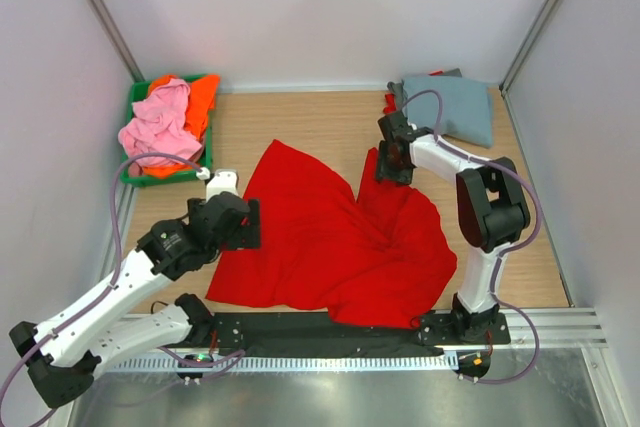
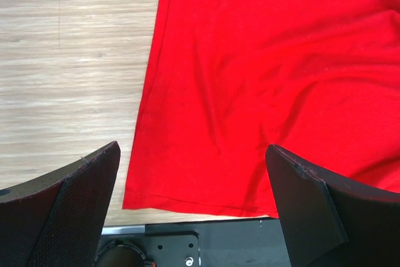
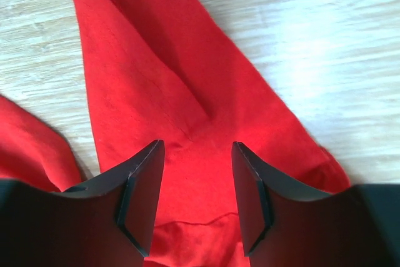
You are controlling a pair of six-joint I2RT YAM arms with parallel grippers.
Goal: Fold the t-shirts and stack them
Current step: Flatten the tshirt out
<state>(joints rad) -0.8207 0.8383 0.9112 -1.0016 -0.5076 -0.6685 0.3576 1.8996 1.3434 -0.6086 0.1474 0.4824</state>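
Over the worktop (image 1: 300, 122), from above, the red t-shirt (image 1: 330, 247) sprawls crumpled at the centre (grey-blue t-shirt (image 1: 460, 107) far right). Left wrist: left fingers (image 2: 75, 198) wide apart above the red hem. Right wrist: right fingers (image 3: 140, 186) apart, straddling a red ridge.

Top external: high at 6 o'clock, facing down over table (image 1: 300, 112). Left wrist: high above 8 o'clock corner of red t-shirt (image 1: 330, 247). Right wrist: close above its 1 o'clock tip. Shirt shared by all.
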